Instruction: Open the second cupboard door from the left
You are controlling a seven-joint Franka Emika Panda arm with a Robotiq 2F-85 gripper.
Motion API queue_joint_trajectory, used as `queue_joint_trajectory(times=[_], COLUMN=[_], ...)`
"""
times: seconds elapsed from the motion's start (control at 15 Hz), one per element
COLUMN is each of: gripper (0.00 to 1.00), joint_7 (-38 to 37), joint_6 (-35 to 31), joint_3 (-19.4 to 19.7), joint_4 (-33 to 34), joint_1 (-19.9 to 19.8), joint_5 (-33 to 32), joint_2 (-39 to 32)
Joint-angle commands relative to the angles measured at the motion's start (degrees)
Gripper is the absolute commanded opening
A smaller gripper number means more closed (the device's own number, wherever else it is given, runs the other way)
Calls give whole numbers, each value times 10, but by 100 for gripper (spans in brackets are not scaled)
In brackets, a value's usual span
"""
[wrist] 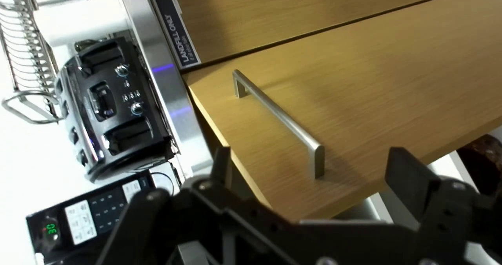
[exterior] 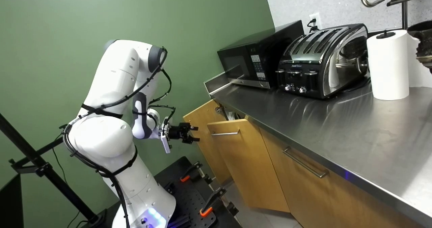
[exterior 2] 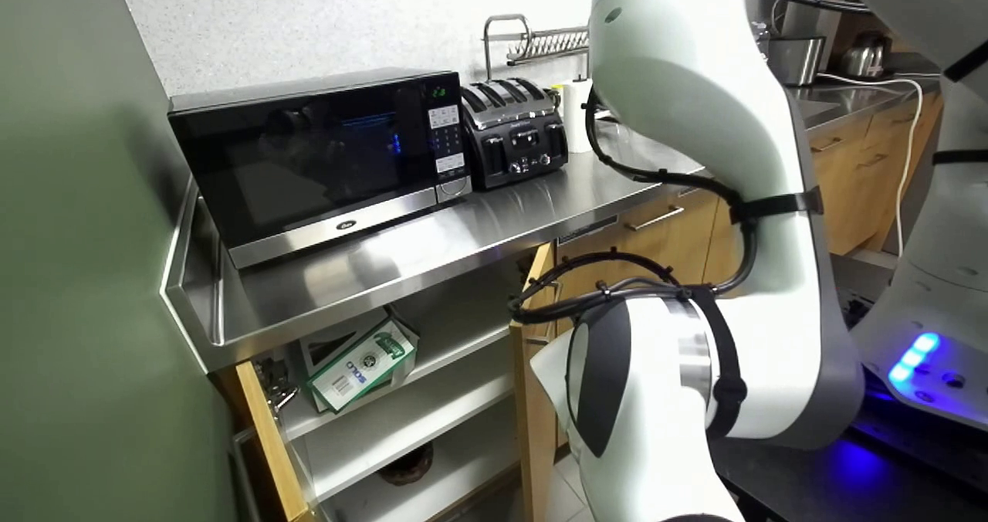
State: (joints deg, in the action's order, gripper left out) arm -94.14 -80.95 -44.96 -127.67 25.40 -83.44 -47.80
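- Arm, white and grey; the one I drive, nearest the camera in an exterior view.
- Counter, steel, glossy.
- Cupboard, white-shelved, under the counter.
- Door, second from the left, wood-grain; I find it open, swung well out from the cupboard in both exterior views, with the arm covering part of it in an exterior view.
- Leftmost door, wood-grain, also swung open.
- Microwave, black, at the left end of the counter, green display lit.
- Toaster, black and chrome, on the counter just beside the microwave.
- Carton, white and green, marked SOLO, tilted, inside the cupboard.
- Roll, white paper, upright on the counter just beside the toaster.
- Gripper, black; I have its fingers spread wide, holding nothing, and it hangs in the air near the door, apart from it.
- Handle, silver bar, near the door's upper edge; in the wrist view I see it past the fingers, clear of them.
- Label, reading LANDFILL ONLY, at the top of the neighbouring panel.
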Motion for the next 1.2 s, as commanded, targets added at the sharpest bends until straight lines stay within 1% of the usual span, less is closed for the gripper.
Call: queue_joint_trajectory(times=[0.0, 0.13, 0.2, 0.33, 0.53, 0.6, 0.73, 0.87, 0.93, 1.07, 1.13], gripper=[100, 100, 100, 100, 100, 100, 100, 100, 100, 100, 100], joint_7=[-47, -58, -40, -34, -37, -46, -86, -75, -71, -67, -59], joint_6=[-47, -88, -63, -76, -75, -85, -147, -230, -272, -361, -408], joint_3=[-20, -12, 15, 26, 34, 35, 24, 16, 18, 15, -1], joint_4=[-34, -37, -8, -7, -7, -6, -18, -43, -48, -57, -60], joint_1=[-25, -39, 11, 13, 28, 28, 5, -34, -47, -91, -136], joint_5=[62, 75, 72, 76, 74, 70, 67, 64, 64, 54, 38], joint_2=[89, 126, 87, 103, 93, 97, 134, 187, 210, 252, 265])
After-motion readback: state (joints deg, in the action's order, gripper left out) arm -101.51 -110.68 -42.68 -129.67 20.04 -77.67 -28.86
